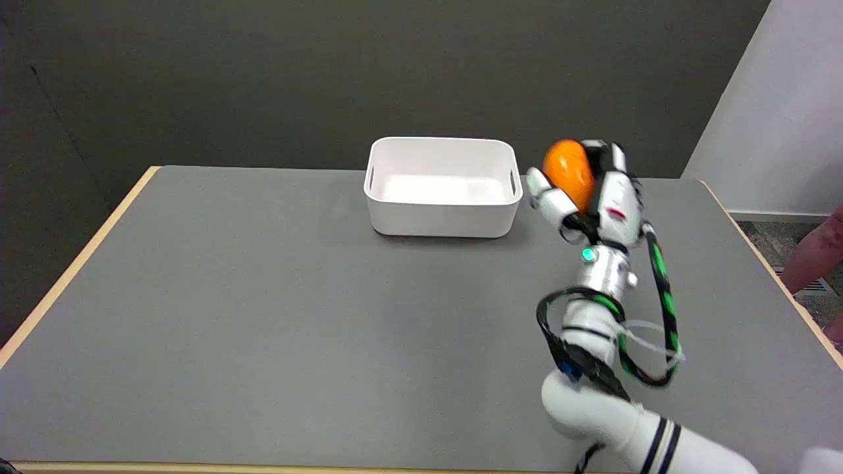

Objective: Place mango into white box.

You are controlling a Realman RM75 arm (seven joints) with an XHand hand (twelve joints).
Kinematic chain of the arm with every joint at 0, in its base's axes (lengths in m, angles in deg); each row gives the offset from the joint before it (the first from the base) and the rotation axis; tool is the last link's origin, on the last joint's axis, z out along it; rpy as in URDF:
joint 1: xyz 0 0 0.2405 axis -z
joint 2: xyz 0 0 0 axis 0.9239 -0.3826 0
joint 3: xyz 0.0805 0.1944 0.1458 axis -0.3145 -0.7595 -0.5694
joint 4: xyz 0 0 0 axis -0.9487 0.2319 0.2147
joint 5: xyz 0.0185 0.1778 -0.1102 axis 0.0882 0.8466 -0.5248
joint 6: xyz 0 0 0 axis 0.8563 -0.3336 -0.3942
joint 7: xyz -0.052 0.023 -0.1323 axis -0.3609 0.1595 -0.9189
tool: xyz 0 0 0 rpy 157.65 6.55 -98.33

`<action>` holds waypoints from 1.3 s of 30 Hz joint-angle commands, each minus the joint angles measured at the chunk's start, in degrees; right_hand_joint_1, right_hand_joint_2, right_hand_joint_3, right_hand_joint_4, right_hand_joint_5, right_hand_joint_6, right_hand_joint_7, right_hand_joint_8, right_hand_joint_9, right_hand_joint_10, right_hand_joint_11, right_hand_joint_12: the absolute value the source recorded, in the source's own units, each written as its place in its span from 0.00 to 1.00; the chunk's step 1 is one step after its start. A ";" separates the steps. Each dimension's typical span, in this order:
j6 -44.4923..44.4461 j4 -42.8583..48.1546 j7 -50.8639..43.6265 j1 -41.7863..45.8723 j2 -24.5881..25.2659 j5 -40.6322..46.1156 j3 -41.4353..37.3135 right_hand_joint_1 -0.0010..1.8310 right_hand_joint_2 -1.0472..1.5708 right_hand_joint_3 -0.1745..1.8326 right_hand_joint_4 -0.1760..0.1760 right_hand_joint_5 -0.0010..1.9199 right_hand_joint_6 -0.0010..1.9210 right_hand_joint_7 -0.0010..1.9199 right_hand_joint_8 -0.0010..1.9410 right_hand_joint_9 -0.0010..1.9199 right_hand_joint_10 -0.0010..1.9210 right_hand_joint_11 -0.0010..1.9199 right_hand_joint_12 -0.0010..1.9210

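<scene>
The right hand [596, 197] is up off the bench [263, 316], wrapped around the mango [570, 172]. The thumb shows on the fruit's left side and the other fingers close over its right, so the orange body sits cradled between them with its top end bulging clear above the fingers. As held, the mango's long axis runs roughly upright, leaning a touch.

Just to the hand's left sits the white box [441, 187], open side up, with a cut-out handle in each short wall. Its right wall is near the thumb, though they are not touching. The mango is beside the box, not over it, and from this angle it seems to ride higher than the rim.

Everything turns on that one sideways gap: I'd judge the fruit must go left past the right wall until it hangs over the open floor, and only then should the fingers loosen. Letting go too soon risks clipping the rim and rolling across the bench.

At the far right edge, part of a person [820, 253] shows, well apart from the arm.
</scene>
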 commanded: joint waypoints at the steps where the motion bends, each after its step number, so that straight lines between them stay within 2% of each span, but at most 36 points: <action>1: 29.16 10.40 7.88 -18.26 -2.81 0.51 0.14 0.63 0.84 0.28 0.00 0.30 0.84 0.33 0.86 0.44 1.00 0.37 1.00; 6: 33.27 17.76 7.88 -23.42 -1.79 2.77 1.28 0.63 0.84 0.28 0.00 0.30 0.84 0.33 0.86 0.44 1.00 0.35 1.00; 10: 34.21 27.44 8.35 -28.78 0.34 2.85 2.83 0.63 0.84 0.28 0.00 0.30 0.84 0.33 0.86 0.44 1.00 0.33 1.00; 15: 34.22 42.00 17.54 -35.55 2.76 2.30 4.99 0.62 0.84 0.27 0.00 0.30 0.85 0.33 0.86 0.44 1.00 0.30 1.00; 19: 35.78 50.83 20.35 -38.96 4.30 2.38 6.96 0.62 0.85 0.27 0.00 0.30 0.85 0.32 0.87 0.44 1.00 0.26 1.00; 30: 46.04 53.43 20.35 -38.98 5.45 2.67 7.12 0.62 0.86 0.26 0.00 0.28 0.87 0.31 0.89 0.43 1.00 0.19 1.00; 39: 47.46 53.07 19.87 -37.59 8.30 2.30 10.56 0.62 0.86 0.26 0.00 0.28 0.86 0.31 0.89 0.43 1.00 0.19 1.00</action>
